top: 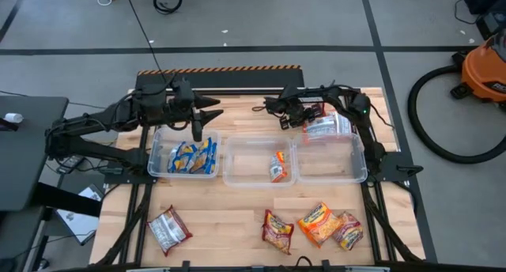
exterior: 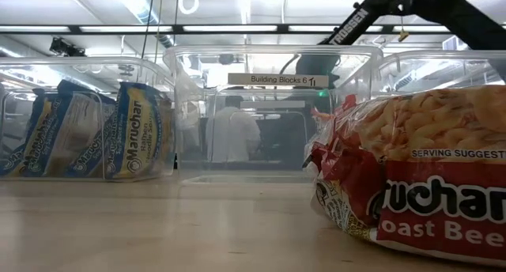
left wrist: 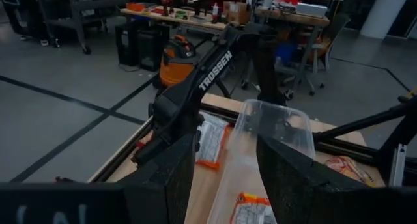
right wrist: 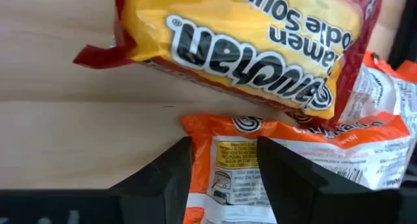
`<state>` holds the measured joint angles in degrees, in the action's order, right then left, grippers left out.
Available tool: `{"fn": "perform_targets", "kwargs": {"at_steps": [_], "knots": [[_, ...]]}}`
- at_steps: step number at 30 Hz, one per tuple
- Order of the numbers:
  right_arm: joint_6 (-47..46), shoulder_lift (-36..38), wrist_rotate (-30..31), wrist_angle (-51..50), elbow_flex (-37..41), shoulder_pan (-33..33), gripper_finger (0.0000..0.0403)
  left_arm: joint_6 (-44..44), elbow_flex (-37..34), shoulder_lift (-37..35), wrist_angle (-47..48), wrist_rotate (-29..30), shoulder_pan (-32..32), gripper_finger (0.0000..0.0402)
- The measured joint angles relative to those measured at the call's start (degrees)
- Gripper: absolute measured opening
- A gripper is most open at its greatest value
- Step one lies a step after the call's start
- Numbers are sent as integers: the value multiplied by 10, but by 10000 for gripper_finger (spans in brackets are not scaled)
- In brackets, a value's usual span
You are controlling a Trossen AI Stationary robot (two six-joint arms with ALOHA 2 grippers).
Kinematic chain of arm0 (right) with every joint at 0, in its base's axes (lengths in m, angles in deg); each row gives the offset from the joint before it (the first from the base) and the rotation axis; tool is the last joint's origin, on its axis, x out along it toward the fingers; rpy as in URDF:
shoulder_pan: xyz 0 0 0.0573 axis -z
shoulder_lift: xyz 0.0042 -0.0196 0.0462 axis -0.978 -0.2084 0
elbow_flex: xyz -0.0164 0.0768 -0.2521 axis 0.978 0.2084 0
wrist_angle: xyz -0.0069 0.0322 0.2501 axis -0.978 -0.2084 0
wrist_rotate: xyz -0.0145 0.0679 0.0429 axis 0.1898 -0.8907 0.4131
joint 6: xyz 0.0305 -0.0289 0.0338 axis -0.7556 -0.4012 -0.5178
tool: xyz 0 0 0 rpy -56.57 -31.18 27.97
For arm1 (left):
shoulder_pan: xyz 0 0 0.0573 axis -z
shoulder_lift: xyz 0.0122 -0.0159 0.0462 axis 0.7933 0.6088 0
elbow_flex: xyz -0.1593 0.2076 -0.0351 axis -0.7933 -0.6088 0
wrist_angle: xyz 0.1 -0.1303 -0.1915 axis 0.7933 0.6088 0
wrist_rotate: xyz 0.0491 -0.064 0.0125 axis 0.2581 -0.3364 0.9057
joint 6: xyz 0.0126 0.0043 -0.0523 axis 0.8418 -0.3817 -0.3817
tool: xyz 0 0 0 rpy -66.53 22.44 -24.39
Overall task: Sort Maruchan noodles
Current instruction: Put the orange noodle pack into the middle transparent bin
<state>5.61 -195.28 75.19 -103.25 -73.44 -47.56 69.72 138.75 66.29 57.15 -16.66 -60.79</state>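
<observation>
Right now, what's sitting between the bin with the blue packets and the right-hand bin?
The middle clear bin fills that gap in the high view, holding one orange packet; blue packets sit in the left bin, the right bin alongside.

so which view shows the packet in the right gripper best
The right wrist view: the orange-and-white noodle packet sits between the right gripper fingers, print readable. The high view shows only a small pale patch of packets by that gripper. The low and left wrist views don't clearly show it.

Bare wood (top: 225, 224) between front packets (top: 316, 224); three bins (top: 259, 179) apparently barring mid-table.
</observation>
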Motion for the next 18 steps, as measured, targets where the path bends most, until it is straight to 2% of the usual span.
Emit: {"fn": "perform_targets", "kwargs": {"at_steps": [13, 18], "knots": [[-33, 1, -14, 2, 2, -10, 161, 2, 0, -2, 1, 0, 0, 172], [-51, 0, -2, 9, 9, -17, 131, 2, 0, -2, 6, 0, 1, 172]]}}
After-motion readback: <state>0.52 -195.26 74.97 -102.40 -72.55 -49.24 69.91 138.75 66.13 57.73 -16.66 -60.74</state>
